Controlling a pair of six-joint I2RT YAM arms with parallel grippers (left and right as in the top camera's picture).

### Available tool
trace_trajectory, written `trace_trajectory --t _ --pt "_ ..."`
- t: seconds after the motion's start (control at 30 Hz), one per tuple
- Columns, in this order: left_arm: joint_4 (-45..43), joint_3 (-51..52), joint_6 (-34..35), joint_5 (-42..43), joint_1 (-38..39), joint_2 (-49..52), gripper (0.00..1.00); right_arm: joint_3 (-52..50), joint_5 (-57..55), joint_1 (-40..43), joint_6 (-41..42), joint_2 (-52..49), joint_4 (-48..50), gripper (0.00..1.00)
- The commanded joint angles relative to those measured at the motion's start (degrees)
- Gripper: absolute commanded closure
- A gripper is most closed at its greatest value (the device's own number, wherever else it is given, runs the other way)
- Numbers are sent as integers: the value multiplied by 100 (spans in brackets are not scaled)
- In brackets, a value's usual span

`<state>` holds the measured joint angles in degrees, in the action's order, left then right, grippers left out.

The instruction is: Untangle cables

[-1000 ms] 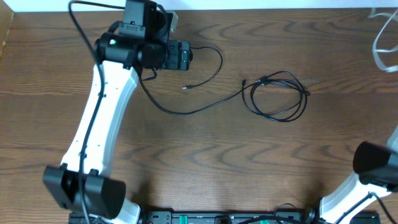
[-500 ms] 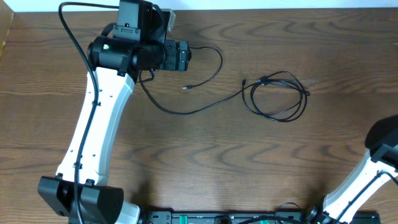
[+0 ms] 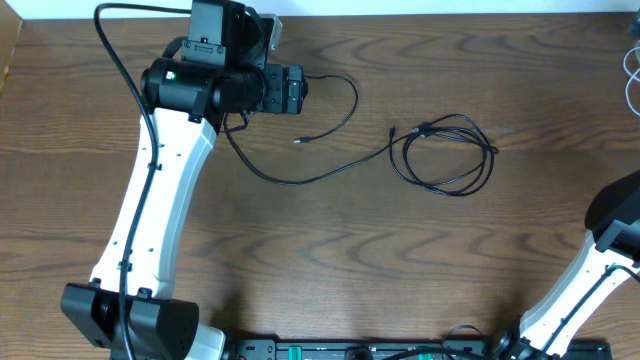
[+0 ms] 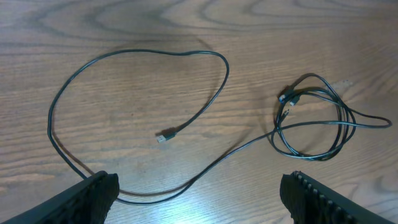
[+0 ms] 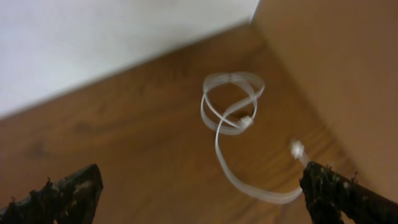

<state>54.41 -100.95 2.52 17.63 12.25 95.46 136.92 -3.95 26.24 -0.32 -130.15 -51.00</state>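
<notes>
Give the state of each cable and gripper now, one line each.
Thin black cable: lying on brown wooden table, one end coiled, other plug end free.
Thin white cable: looped over itself, not held.
Left gripper: open, empty.
Right gripper: open, empty.

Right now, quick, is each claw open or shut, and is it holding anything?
Left claw: open, holding nothing, above the black cable.
Right claw: open, holding nothing; the white cable lies loose under it.

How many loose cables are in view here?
2. Black cable: partly coiled, middle of the table; white cable: looped near its far right corner.
</notes>
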Motion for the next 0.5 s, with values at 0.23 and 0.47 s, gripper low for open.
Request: trace_trajectory --t 0.23,0.47 --pt "22 -31 -79 -76 -2 -26 11 11 813 -684 -44 640 -1556 1" --pt "26 -31 -79 -79 -2 -26 11 11 1272 -1578 -264 1276 -2824 1"
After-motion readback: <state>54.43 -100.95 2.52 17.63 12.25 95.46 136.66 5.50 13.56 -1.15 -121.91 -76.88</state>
